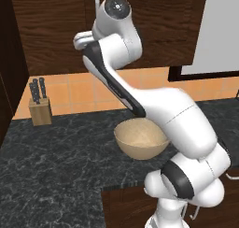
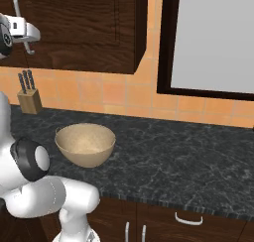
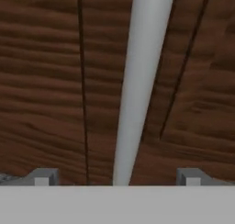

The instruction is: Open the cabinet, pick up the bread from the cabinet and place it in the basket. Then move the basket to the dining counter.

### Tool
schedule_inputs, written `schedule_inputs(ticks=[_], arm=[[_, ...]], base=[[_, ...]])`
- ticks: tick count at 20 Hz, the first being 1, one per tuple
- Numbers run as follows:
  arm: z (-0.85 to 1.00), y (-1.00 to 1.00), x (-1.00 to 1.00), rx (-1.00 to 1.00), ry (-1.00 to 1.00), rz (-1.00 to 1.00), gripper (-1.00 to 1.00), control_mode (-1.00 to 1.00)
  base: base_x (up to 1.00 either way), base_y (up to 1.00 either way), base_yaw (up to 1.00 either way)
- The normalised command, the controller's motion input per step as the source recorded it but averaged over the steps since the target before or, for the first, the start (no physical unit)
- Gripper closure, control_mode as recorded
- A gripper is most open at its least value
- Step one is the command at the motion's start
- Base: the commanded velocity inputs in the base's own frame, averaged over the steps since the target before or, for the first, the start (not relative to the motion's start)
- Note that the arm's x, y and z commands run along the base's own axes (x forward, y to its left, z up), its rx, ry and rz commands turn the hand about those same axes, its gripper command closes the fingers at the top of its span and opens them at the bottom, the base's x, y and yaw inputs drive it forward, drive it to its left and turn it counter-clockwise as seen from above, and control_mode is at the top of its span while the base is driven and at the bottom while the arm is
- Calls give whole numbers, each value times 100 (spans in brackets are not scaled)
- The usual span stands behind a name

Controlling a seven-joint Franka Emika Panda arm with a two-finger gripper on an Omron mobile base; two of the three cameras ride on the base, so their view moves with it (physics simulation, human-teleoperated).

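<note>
Closest to the hand camera, the silver bar handle (image 3: pixel 137 81) of the cabinet (image 3: pixel 46 81) is seen running up the middle of the picture, between the two finger tips (image 3: pixel 42 177) of the gripper (image 3: pixel 117 177); the tips are set wide apart, one to either side of the bar, and no contact with it can be made out; the cabinet door is shut, its dark wood grain lying flat behind the handle. From the right base view the gripper (image 2: pixel 26 35) is seen raised against the cabinet front (image 2: pixel 84 28) at the handle (image 2: pixel 17 8). Lower down, the tan basket (image 2: pixel 85 145) is seen standing upright on the black speckled counter (image 2: pixel 168 156), near its front edge and just ahead of the robot's base; its beige inside (image 1: pixel 140 136) is bare. A knife block (image 2: pixel 29 98) is set well to the left against the orange tiled wall (image 2: pixel 114 94); a window (image 2: pixel 218 37) is set to the right of the cabinet.
</note>
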Motion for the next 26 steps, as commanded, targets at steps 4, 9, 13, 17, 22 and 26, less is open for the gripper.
schedule_inputs(ticks=[4, 9, 13, 17, 22, 26], arm=[[0, 17, 42, 0, 0, 0, -100, -100], [-6, 5, 42, -5, -7, 0, -100, -100], [-14, 0, 33, -9, -25, 0, -100, -100], [-7, -3, 63, 0, -21, 0, -100, -100], [-10, -20, 71, 2, -15, 6, -100, -100], [-16, -21, 35, 5, -26, 15, -100, -100]], base=[[0, 0, 0], [0, 0, 0], [0, 0, 0], [0, 0, 0], [0, 0, 0], [0, 0, 0]])
